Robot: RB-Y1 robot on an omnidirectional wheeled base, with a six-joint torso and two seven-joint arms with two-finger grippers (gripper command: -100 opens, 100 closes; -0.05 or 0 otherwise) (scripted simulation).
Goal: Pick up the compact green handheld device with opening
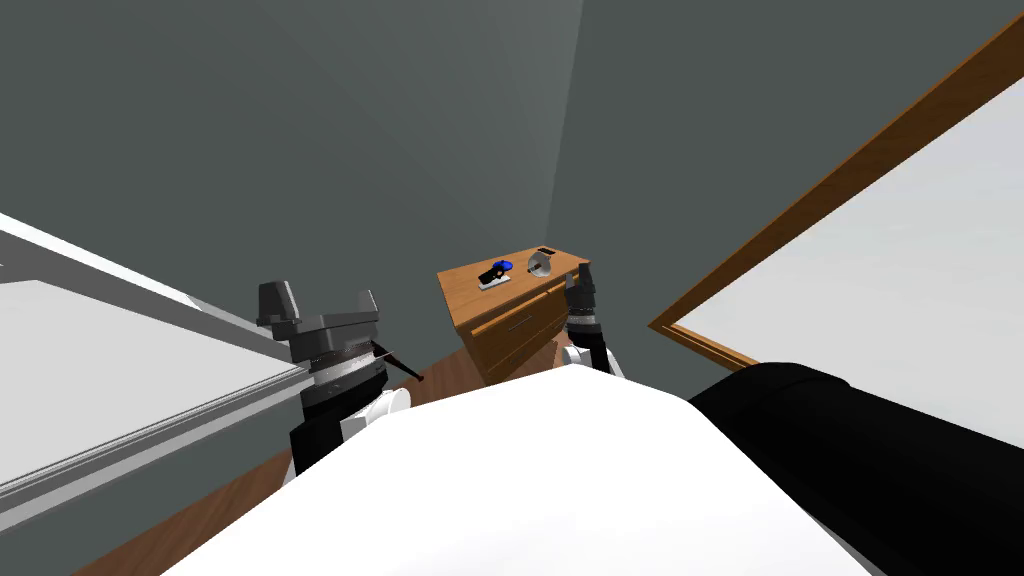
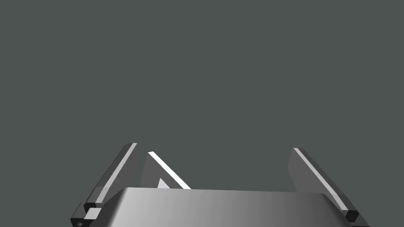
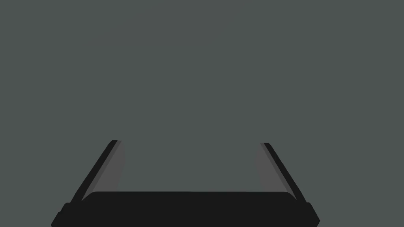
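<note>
Room: dark grey walls (image 1: 400, 120) are seen meeting in a corner, with a wooden floor (image 1: 450, 370) below.
Furniture: one wooden drawer cabinet (image 1: 470, 295) is set in that corner; drawer fronts are seen on its face, but their number cannot be told.
Things on the cabinet top: three are counted, all small.
Handheld device: this is taken to be the small dark thing (image 1: 545, 251) lying at the rear of the top, near the wall; its colour and its opening are too small to be made out.
Second thing: a silvery round object (image 1: 540, 265) is placed just in front of the device.
Third thing: a black and blue object on a white base (image 1: 495, 273) is set apart from the other two, toward the middle of the top.
Left gripper (image 1: 320, 300) (image 2: 214, 147): it is held well away from the cabinet and pointed at a wall; its two fingers are spread wide with nothing between them.
Right gripper (image 1: 580, 278) (image 3: 189, 142): it is raised at the cabinet's front corner, nearest the silvery round object; its two fingers are parted with nothing held, and contact with the cabinet cannot be told.
</note>
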